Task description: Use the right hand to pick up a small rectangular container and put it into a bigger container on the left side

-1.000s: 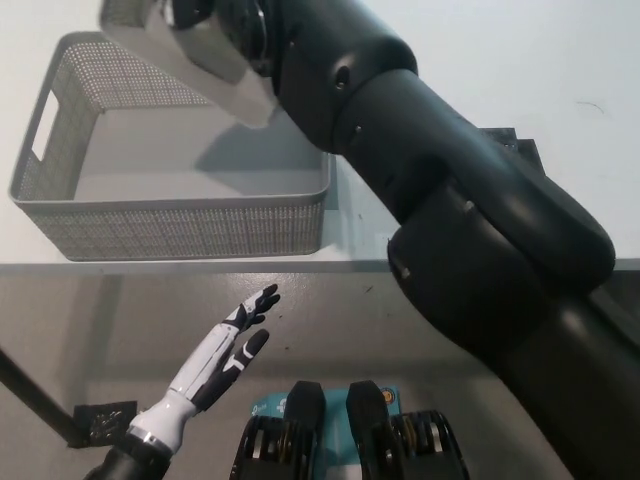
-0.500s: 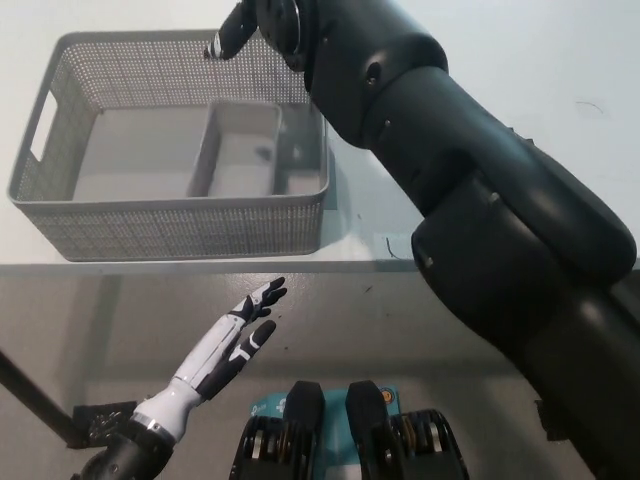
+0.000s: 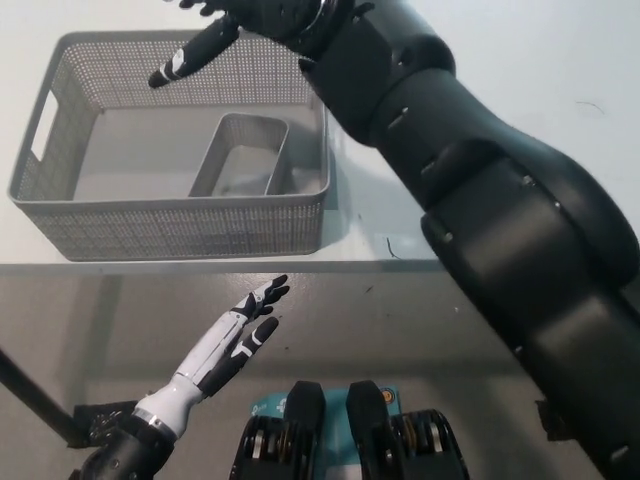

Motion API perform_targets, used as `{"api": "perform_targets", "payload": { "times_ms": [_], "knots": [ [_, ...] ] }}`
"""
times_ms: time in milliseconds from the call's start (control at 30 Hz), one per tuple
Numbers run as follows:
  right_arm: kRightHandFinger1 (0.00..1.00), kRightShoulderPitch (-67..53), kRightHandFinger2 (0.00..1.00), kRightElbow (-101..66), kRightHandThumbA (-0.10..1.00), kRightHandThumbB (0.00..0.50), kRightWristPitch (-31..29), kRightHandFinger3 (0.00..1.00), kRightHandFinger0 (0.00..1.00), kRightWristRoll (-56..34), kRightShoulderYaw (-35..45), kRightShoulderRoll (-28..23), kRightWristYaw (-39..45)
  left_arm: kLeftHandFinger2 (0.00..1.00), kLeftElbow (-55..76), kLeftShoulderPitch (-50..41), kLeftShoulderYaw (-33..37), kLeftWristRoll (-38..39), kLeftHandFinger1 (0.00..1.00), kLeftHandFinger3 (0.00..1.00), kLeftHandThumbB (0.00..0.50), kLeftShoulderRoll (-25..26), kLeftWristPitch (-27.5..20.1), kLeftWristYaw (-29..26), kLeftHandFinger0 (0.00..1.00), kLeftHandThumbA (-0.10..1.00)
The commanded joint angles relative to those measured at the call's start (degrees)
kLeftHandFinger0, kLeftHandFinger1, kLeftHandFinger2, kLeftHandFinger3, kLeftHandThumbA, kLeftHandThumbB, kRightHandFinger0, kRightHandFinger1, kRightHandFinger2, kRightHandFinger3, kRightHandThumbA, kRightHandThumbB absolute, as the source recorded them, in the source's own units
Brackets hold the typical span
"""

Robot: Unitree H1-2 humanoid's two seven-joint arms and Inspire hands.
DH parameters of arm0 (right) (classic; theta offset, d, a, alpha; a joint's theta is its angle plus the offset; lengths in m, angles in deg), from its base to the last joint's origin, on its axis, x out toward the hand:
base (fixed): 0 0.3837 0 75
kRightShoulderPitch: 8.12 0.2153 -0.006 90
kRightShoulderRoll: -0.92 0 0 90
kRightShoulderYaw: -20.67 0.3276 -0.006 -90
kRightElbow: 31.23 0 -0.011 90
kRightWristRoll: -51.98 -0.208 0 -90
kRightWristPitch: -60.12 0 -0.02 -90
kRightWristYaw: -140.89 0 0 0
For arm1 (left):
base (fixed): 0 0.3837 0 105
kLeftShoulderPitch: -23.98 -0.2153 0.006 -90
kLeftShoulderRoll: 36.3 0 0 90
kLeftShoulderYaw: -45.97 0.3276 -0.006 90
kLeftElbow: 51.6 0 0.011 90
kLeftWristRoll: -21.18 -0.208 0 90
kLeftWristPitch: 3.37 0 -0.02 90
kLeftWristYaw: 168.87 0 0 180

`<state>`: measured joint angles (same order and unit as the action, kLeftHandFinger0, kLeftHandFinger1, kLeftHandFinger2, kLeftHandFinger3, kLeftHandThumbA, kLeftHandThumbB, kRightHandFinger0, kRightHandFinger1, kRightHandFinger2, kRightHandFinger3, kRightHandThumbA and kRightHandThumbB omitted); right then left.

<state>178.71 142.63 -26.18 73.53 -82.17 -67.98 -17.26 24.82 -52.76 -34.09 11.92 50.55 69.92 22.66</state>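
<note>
The small rectangular container (image 3: 240,155), judged light, rigid and best gripped by its thin rim, lies inside the grey mesh basket (image 3: 180,228) at its right end, apparently empty, while the black right hand (image 3: 235,25) hovers above with fingers spread, holding nothing, and the white left hand (image 3: 235,335) rests open below the table edge (image 3: 360,266).

Right hand (image 3: 262,18) empty, fingers spread; left hand (image 3: 232,340) resting low.
</note>
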Motion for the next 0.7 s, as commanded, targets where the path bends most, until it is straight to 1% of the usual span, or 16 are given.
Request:
{"api": "perform_targets", "payload": {
  "times_ms": [0,33,67,100,133,167,200,233,267,300,367,433,500,533,600,667],
  "knots": [
    [1.0,7.7,1.0,-2.5,0.89,0.5,-4.1,1.0,1.0,-6.2,4.8,-6.6,-2.3,1.0,2.1,1.6,-0.4,-0.4,1.0,1.0,0.333,1.3,-0.3,0.4,1.0,1.0],
    [1.0,8.4,1.0,-3.2,0.96,0.42,-6.8,1.0,1.0,-5.5,4.4,-8.4,-1.2,1.0,1.9,1.6,-0.5,-0.3,1.0,1.0,0.333,1.3,-0.5,0.3,1.0,1.0],
    [1.0,8.9,1.0,-4.1,0.96,0.43,-9.5,1.0,1.0,-4.6,3.9,-10.1,-0.9,1.0,1.8,1.5,-0.5,-0.2,1.0,1.0,0.331,1.4,-0.8,0.3,1.0,1.0],
    [1.0,9.4,1.0,-5.0,0.94,0.426,-9.0,1.0,1.0,-5.8,5.3,-11.7,-1.3,1.0,1.7,1.6,-0.5,-0.6,1.0,1.0,0.327,1.4,-1.0,0.1,1.0,1.0],
    [1.0,9.6,1.0,-6.0,0.9,0.404,-9.0,1.0,1.0,-8.1,7.2,-13.6,1.4,1.0,1.8,1.6,-0.5,-0.8,1.0,1.0,0.327,1.5,-0.8,0.0,1.0,1.0],
    [1.0,9.3,1.0,-7.0,0.93,0.432,-8.8,1.0,1.0,-10.2,9.1,-15.3,3.6,1.0,2.0,1.2,-0.6,-0.6,1.0,1.0,0.324,1.5,-0.6,0.1,1.0,1.0],
    [1.0,9.2,1.0,-7.9,0.97,0.433,-8.5,1.0,1.0,-10.0,9.3,-16.6,4.4,1.0,2.0,1.0,-0.6,-0.4,1.0,1.0,0.324,1.5,-0.7,0.0,1.0,1.0],
    [1.0,8.5,1.0,-10.3,1.0,0.417,-8.0,1.0,1.0,-10.0,9.5,-18.8,6.0,1.0,1.7,1.1,-0.7,-0.2,1.0,1.0,0.322,1.3,-1.1,-0.1,1.0,1.0],
    [1.0,7.9,1.0,-11.5,1.0,0.421,-7.7,1.0,1.0,-11.0,10.4,-19.7,7.6,1.0,1.8,0.8,-0.7,0.0,1.0,1.0,0.322,1.3,-1.0,0.0,1.0,1.0],
    [1.0,5.6,1.0,-16.8,1.0,0.461,-7.0,1.0,1.0,-13.2,12.2,-21.9,10.0,1.0,1.8,0.5,-0.7,0.2,1.0,1.0,0.32,1.2,-1.1,0.0,1.0,1.0],
    [1.0,0.6,1.0,-28.2,1.0,0.398,-4.9,1.0,1.0,-15.6,14.1,-24.6,11.0,1.0,1.7,0.5,-0.8,0.3,1.0,1.0,0.326,1.0,-1.1,0.0,1.0,1.0],
    [1.0,-5.5,1.0,-42.2,1.0,0.368,-0.2,1.0,1.0,-18.2,15.8,-27.1,12.5,1.0,1.5,0.6,-0.8,0.7,1.0,1.0,0.326,1.0,-1.2,0.2,1.0,1.0],
    [1.0,-12.3,1.0,-57.2,1.0,0.378,3.8,1.0,1.0,-21.0,18.0,-29.4,12.9,1.0,1.2,0.7,-1.0,1.0,1.0,1.0,0.318,0.9,-1.5,0.1,1.0,1.0],
    [1.0,-14.4,1.0,-61.3,1.0,0.398,4.4,1.0,1.0,-22.3,18.9,-30.2,13.0,1.0,1.1,0.9,-1.0,0.9,1.0,1.0,0.319,0.9,-1.5,0.1,1.0,1.0],
    [1.0,-21.3,1.0,-73.8,1.0,0.397,7.2,1.0,1.0,-26.0,21.8,-32.2,13.1,1.0,0.8,0.8,-1.2,0.7,1.0,1.0,0.312,0.9,-1.8,-0.2,1.0,1.0],
    [1.0,-27.4,1.0,-83.9,1.0,0.42,9.7,1.0,1.0,-27.9,24.3,-32.6,11.5,1.0,0.8,0.7,-1.2,0.5,1.0,1.0,0.305,0.9,-1.8,-0.4,1.0,1.0]
  ]
}}
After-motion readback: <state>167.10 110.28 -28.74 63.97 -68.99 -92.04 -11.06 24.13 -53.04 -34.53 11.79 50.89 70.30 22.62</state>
